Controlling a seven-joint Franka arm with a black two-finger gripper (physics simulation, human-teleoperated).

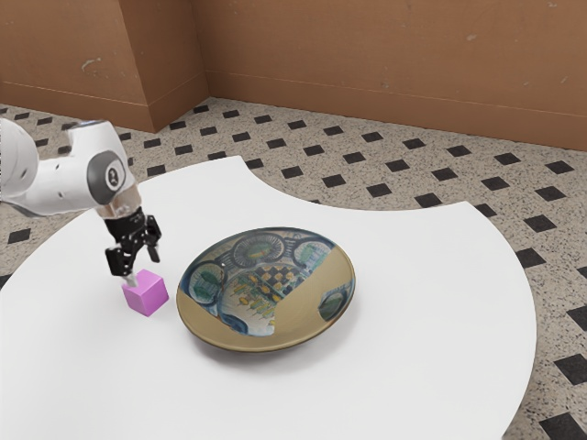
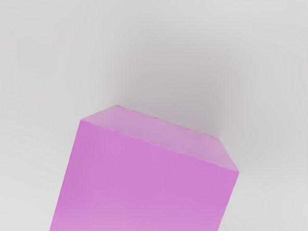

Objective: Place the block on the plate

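My gripper (image 1: 142, 267) is low over the table at the exterior view's left, its two fingers spread apart, one tip right by the top of the pink-purple block (image 1: 146, 294). The fingers do not hold the block between them. In the wrist view the block (image 2: 149, 183) is large and close under the hand, turned at a slant. The plate (image 1: 307, 312), wide and shallow with a blue and tan pattern, lies beside the block toward the exterior view's right. Nothing lies on the plate.
The white table (image 1: 413, 367) has a curved edge with a cut-out at its far side. Beyond it are a speckled floor with dark diamonds (image 1: 394, 166) and a brown wall (image 1: 385, 64).
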